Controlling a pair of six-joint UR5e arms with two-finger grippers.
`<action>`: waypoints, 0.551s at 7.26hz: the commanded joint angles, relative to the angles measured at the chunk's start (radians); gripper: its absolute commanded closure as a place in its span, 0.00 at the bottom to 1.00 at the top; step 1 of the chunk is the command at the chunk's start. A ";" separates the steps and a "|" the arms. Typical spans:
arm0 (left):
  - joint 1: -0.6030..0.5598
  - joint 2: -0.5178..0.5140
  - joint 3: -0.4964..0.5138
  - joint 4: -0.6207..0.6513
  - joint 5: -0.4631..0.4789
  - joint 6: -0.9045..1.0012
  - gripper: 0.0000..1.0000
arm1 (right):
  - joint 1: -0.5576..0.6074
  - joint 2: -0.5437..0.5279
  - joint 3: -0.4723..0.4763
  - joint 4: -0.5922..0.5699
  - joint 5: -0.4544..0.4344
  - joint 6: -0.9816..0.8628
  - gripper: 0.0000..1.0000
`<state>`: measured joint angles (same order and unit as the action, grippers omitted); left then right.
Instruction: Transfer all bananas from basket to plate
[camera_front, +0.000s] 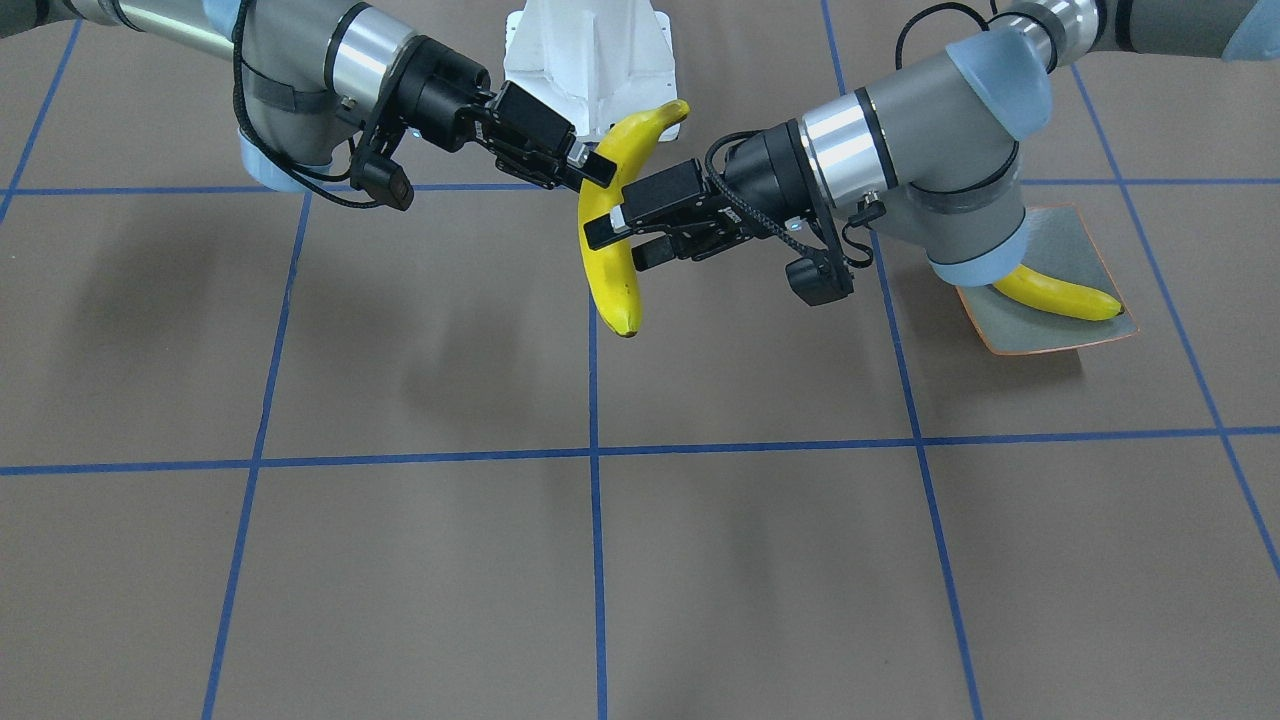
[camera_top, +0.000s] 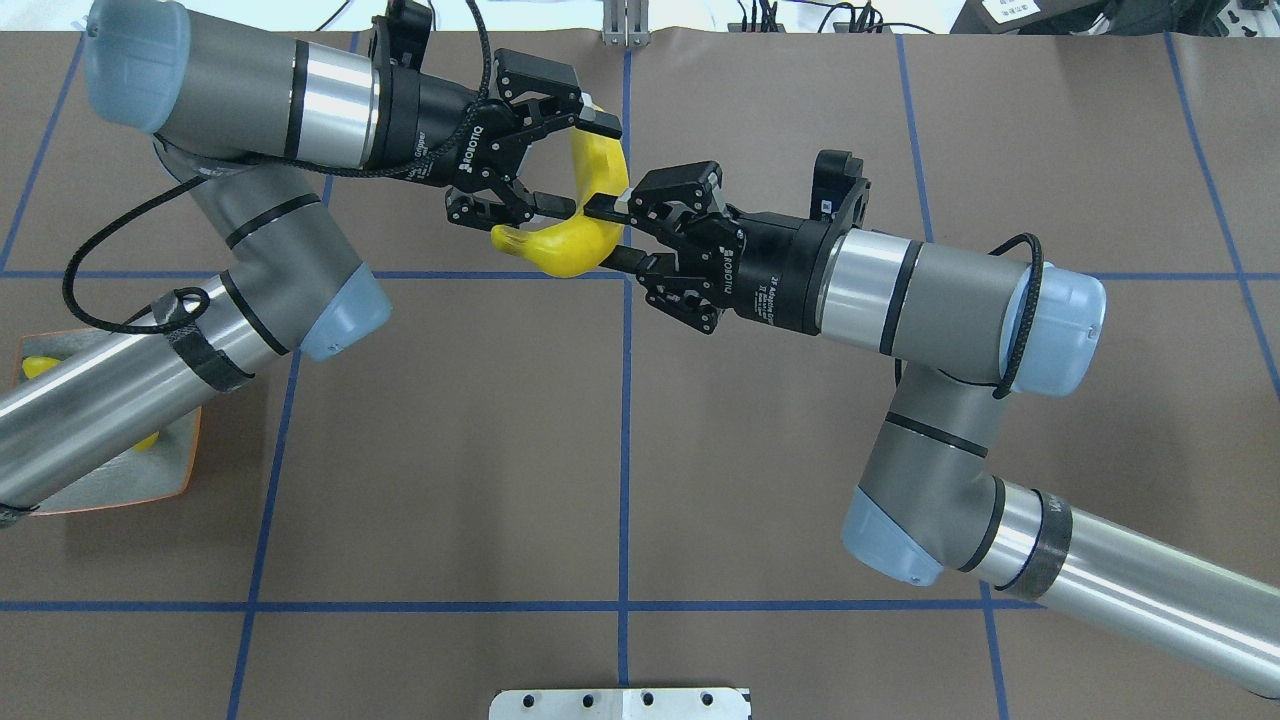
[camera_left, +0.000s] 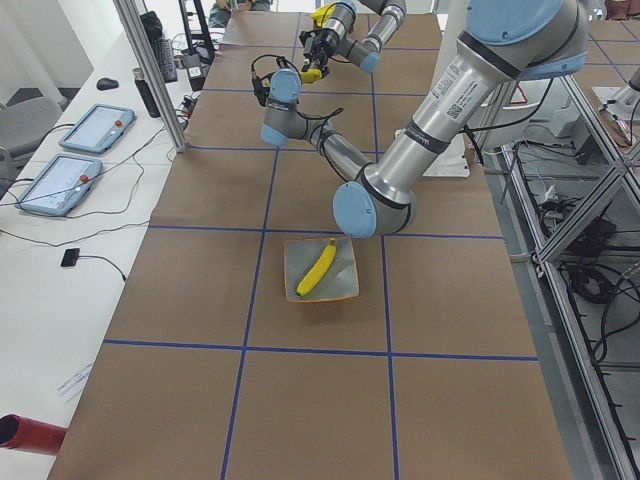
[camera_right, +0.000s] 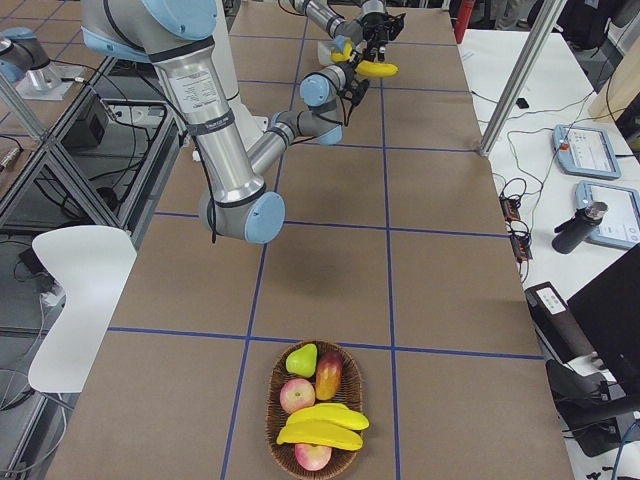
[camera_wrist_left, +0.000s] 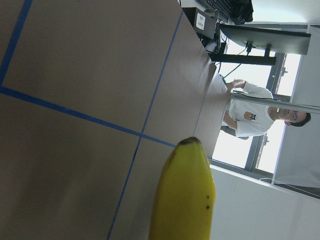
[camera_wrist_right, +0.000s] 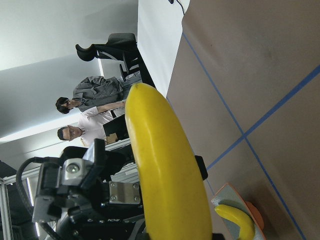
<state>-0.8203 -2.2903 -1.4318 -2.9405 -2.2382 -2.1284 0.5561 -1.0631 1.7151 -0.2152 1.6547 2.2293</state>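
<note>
The banana (camera_top: 570, 250) hangs midair, well apart from the plate (camera_front: 1075, 250), the right pincer (camera_top: 600, 235) clamped on it and the left pincer (camera_top: 582, 165) spread wide around it. If the right releases before the left closes, it'd likely fall to the surface (camera_top: 450, 450).

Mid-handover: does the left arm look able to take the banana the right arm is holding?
Probably yes. The left end effector looks open, with a finger on either side of the banana, away from where the right end effector grips it. Nothing else sits between them.
</note>
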 joint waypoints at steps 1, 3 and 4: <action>0.007 0.000 -0.013 0.000 0.002 -0.004 0.19 | -0.001 0.003 0.000 0.002 -0.009 0.001 1.00; 0.018 0.002 -0.021 0.000 0.002 -0.028 0.73 | -0.001 0.002 0.001 0.008 -0.009 0.001 1.00; 0.020 0.008 -0.033 0.000 0.002 -0.027 1.00 | -0.001 0.002 0.001 0.010 -0.009 0.001 1.00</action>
<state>-0.8043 -2.2872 -1.4540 -2.9407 -2.2366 -2.1529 0.5553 -1.0614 1.7163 -0.2075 1.6462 2.2304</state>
